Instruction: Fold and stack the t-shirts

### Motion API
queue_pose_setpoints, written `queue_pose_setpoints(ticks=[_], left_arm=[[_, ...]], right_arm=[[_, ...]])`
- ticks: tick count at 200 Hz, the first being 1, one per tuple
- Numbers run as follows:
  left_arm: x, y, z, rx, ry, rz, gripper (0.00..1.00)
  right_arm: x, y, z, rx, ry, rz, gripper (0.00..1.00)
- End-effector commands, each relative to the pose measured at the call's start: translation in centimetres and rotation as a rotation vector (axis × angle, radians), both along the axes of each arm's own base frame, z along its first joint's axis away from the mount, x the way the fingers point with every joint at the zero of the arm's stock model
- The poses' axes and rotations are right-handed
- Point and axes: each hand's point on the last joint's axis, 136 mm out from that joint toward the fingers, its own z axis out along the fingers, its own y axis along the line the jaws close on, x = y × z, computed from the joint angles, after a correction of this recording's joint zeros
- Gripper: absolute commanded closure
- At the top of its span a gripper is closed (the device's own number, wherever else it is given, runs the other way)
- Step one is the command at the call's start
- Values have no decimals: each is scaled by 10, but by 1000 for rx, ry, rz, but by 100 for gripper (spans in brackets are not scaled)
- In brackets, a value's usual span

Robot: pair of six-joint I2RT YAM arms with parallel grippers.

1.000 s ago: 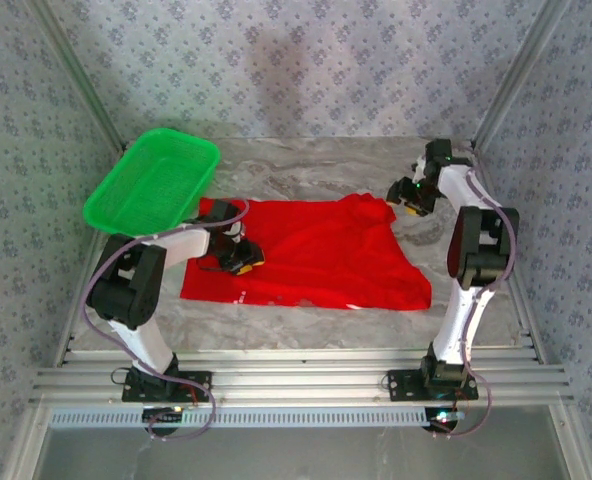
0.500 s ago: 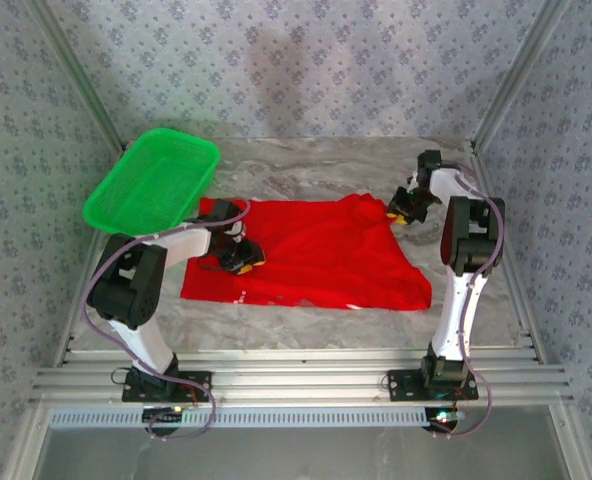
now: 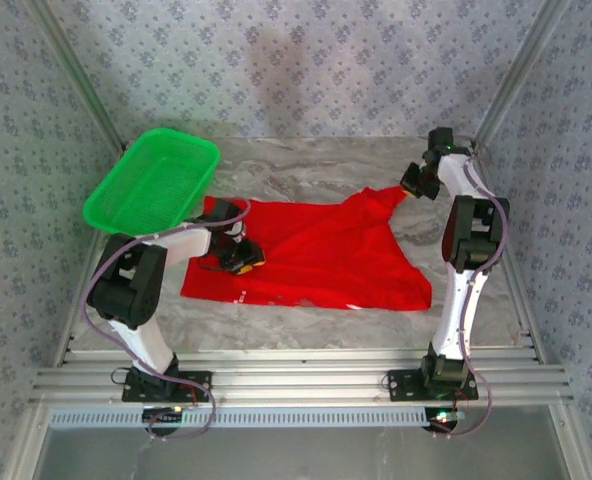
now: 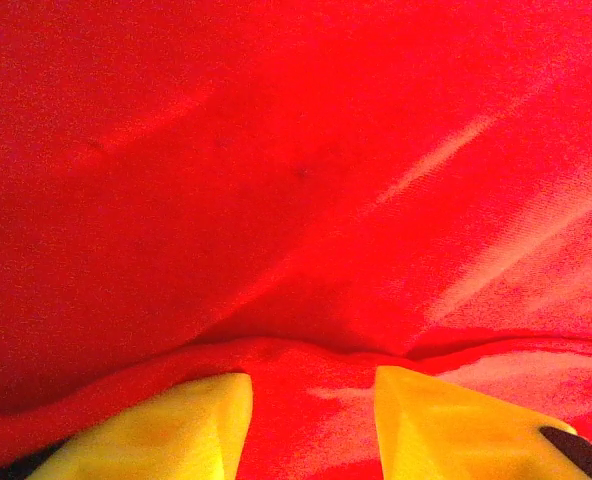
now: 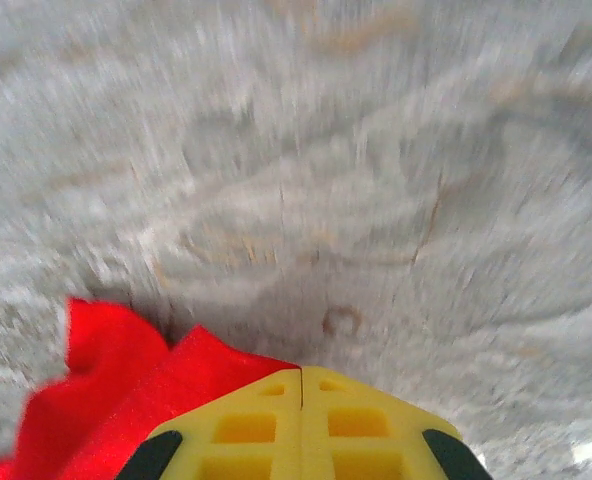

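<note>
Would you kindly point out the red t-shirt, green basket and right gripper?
red t-shirt [image 3: 316, 250]: top external view, cloth middle.
green basket [image 3: 154, 182]: top external view, mesh floor.
right gripper [image 5: 301, 378]: right wrist view, between shut fingertips.

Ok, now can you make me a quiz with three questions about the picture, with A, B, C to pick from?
1. Where is the green basket?
A. at the far left of the table
B. right between the two arms
C. hanging on the wall

2. What colour is the t-shirt?
A. blue
B. red
C. white

3. What are the fingers of the right gripper doing?
A. spread wide apart
B. holding the basket
C. shut together, with red cloth at them

Answers:
1 A, since the top view shows the basket at the far left corner.
2 B, since the shirt is bright red in every view.
3 C, since the right wrist view shows the yellow fingers pressed together beside red cloth, and the top view shows a shirt corner drawn up to them.
</note>
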Motion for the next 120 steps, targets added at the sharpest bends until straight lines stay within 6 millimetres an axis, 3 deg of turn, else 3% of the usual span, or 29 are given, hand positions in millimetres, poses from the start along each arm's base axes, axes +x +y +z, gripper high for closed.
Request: queue_pose_setpoints(ticks=[1, 58, 102, 120], left_arm=[[-40, 23, -41, 144, 144, -27, 60], [-54, 32, -47, 175, 173, -37, 60], [-60, 34, -48, 180, 183, -39, 60], [-61, 34, -48, 184, 183, -40, 60]], right_arm=[[13, -23, 4, -147, -5, -9, 100], [51, -30, 29, -449, -79, 131, 100], [88, 21, 50, -407, -269, 247, 99], [106, 42, 70, -338, -393, 251, 99]])
